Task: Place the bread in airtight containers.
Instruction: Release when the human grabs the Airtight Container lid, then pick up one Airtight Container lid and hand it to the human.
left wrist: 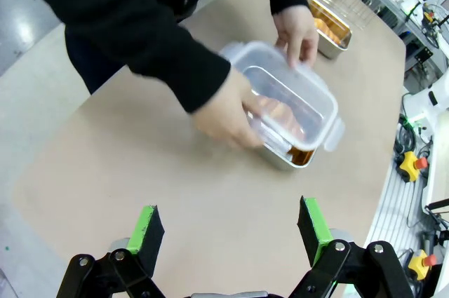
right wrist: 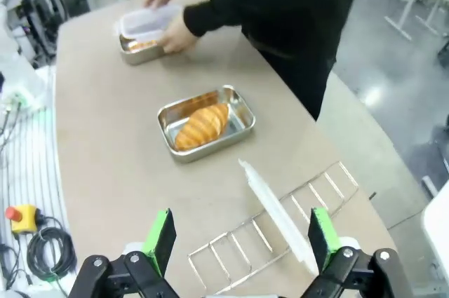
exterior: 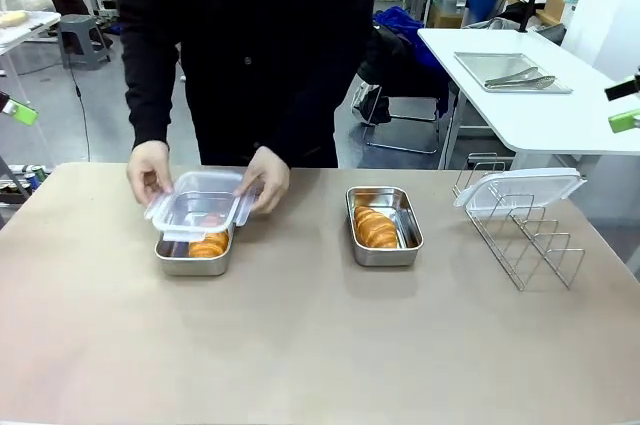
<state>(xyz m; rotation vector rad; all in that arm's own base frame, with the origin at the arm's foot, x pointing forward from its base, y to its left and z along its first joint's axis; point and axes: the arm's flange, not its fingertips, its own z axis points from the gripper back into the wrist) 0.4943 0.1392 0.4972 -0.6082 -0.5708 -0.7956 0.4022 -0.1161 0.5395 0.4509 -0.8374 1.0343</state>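
Left tool: my left tool [left wrist: 228, 222] hangs above the bare beige tabletop [left wrist: 175, 193], green-padded fingers spread wide, nothing between them.

Right tool: my right tool [right wrist: 242, 231] is wide open as well and empty, hovering high above a silver wire rack [right wrist: 231, 242].

Ahead of the left tool: a shiny rectangular stainless-steel tub [left wrist: 284, 160] sits on the tabletop, well out from my fingertips. A golden-brown ridged roll [left wrist: 300, 156] lies inside it, peeking out at the end nearest me.

On top of it: a translucent clip-on plastic lid [left wrist: 287, 87] lies over that tub, a little askew and not seated flat. The roll shows through it as an orange blur.

Person: across the tabletop stands a person in black sleeves. One hand [left wrist: 228, 112] is on one long side of the lid, the other hand [left wrist: 298, 31] on the opposite side.

Ahead of the right tool: past the rack, a second stainless-steel tub [right wrist: 210, 149] stands open-topped, with a second golden-brown roll [right wrist: 202, 125] lying lengthwise in it.

Under the right tool: a second translucent lid [right wrist: 277, 214] rests tilted on the rack, between my two fingers as I look down.

Spacing: the two tubs stand well apart. The covered one is the farther from my right tool, close in front of the person.
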